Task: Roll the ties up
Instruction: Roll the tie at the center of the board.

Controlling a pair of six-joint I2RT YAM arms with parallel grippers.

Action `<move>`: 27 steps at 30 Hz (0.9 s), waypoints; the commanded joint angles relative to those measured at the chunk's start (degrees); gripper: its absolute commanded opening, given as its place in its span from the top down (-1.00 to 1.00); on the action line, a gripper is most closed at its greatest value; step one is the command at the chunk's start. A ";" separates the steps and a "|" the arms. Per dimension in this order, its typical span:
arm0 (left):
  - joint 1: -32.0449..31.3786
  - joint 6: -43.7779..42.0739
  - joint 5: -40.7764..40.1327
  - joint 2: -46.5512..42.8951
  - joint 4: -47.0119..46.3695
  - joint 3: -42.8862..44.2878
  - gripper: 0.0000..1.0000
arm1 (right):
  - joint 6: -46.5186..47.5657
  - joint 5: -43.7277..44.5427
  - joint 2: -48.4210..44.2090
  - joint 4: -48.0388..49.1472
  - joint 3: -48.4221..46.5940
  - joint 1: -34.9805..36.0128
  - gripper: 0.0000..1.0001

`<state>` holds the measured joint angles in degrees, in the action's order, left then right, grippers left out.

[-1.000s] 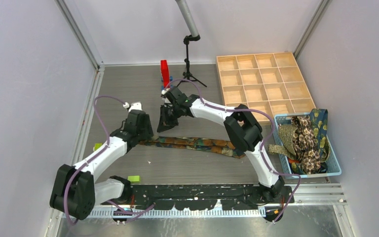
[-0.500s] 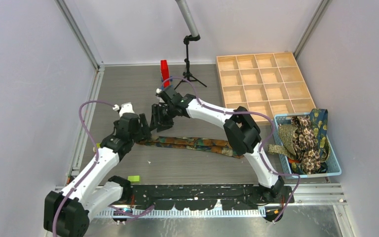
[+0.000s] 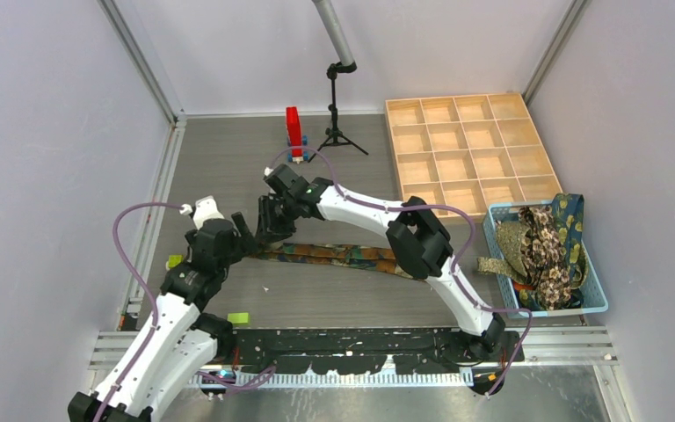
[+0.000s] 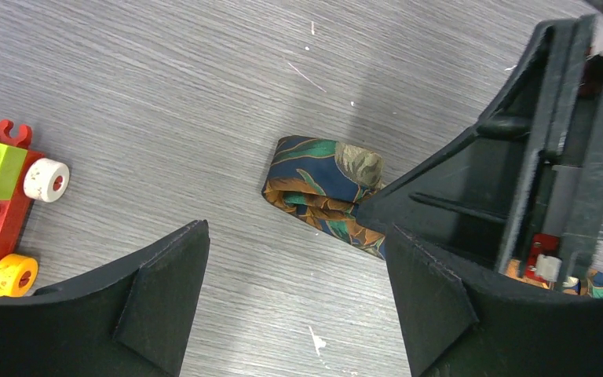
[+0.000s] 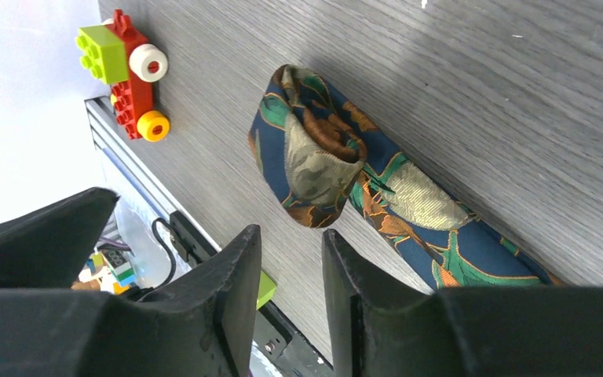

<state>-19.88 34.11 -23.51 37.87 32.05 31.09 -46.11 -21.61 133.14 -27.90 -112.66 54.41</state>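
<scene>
Now that my left hand (image 4: 294, 302) has drawn back wide open and empty, the navy-and-orange patterned fabric tie (image 4: 322, 188) lies on the grey desk (image 4: 204, 78) with one fold started, my right hand (image 5: 290, 294) nearly closed, holding nothing.

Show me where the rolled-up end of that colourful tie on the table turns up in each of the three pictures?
Top external: tie's rolled end, left of centre, between the two claws.
Left wrist: rolled end, centre, beside a black finger.
Right wrist: rolled end, upper centre.
Shared landmark: toy brick block, wrist views only.
</scene>
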 commanded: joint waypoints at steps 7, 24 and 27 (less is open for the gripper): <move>-0.16 1.12 -2.99 -1.22 0.65 -0.43 -0.68 | -0.68 2.13 0.88 1.23 0.61 0.75 0.40; -0.16 1.72 -2.93 -0.71 -0.31 -1.28 -0.66 | -2.20 0.03 3.45 5.67 2.47 1.37 0.56; -0.18 1.84 -2.94 -0.53 -0.40 -1.29 -0.65 | -2.54 -0.57 4.14 6.69 2.59 1.46 0.56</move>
<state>-19.88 34.89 -25.12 37.08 32.93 29.98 -47.62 -20.99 136.79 -24.51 -110.54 55.35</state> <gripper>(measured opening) 0.830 0.221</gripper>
